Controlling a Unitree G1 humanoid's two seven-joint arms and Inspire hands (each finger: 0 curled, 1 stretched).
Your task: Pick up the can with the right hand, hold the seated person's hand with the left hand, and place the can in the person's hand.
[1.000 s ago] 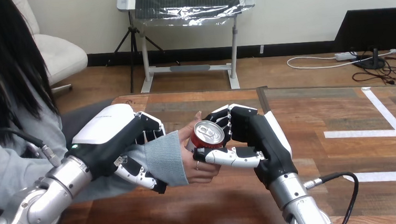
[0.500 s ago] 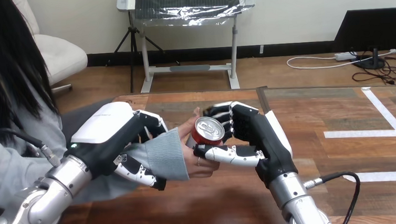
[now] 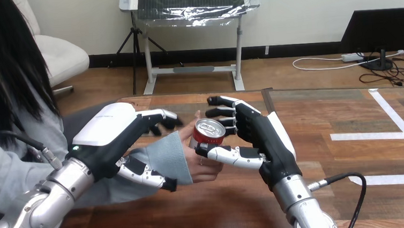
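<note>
Can [image 3: 210, 134] top up in person's hand [image 3: 206, 167], above table [image 3: 217, 215]; placement looks done. Your right hand [image 3: 260, 136]: fingers straight, spread behind can, thumb stretched along its near side; touching or not, cannot tell. Your left hand [image 3: 109, 128]: fingers straight above grey sleeve [image 3: 165, 157], thumb below, not clasping. Left for you: draw both hands clear. Bare tabletop right and near side; far edge close behind fingertips; person close at left.

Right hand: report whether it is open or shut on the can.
Open. The right hand has fingers straight behind the can, not curled round it; the can sits in the person's hand.
</note>
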